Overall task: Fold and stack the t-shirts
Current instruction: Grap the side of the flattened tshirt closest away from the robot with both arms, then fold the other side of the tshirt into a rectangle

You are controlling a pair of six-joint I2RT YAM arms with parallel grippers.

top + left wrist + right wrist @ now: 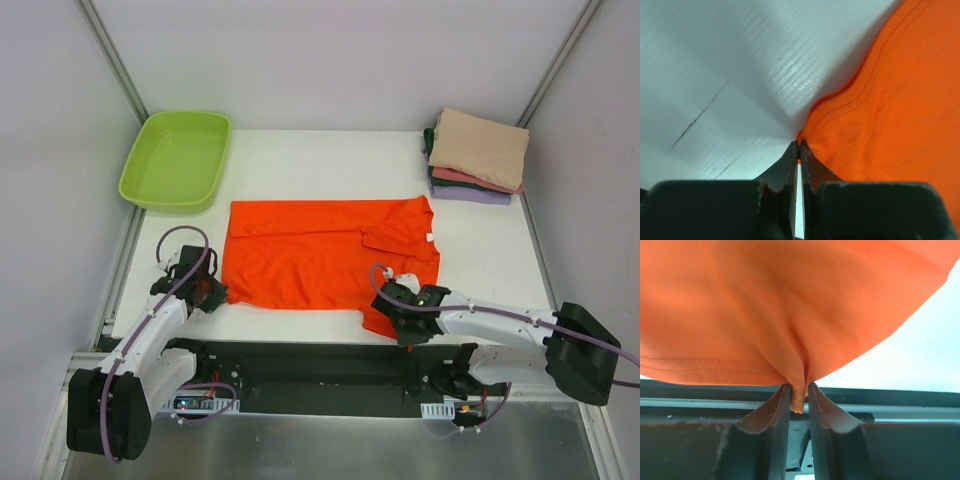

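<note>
The left gripper (pixel 798 149) is pinched shut on the near left hem corner of the orange t-shirt (pixel 320 255). The right gripper (pixel 799 392) is closing on a small fold at its near right edge. The shirt lies spread across the middle of the table (pixel 300 160). It is thin mesh cloth, probably light, limp and a little slick, so stitched hems and corners look like the surest hold. The folded t-shirts (pixel 480 150) sit stacked at the far right.

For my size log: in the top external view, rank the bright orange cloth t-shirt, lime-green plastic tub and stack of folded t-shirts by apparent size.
1. Bright orange cloth t-shirt, clearly largest.
2. Lime-green plastic tub and stack of folded t-shirts: about alike in footprint, so not ranked between them.
</note>
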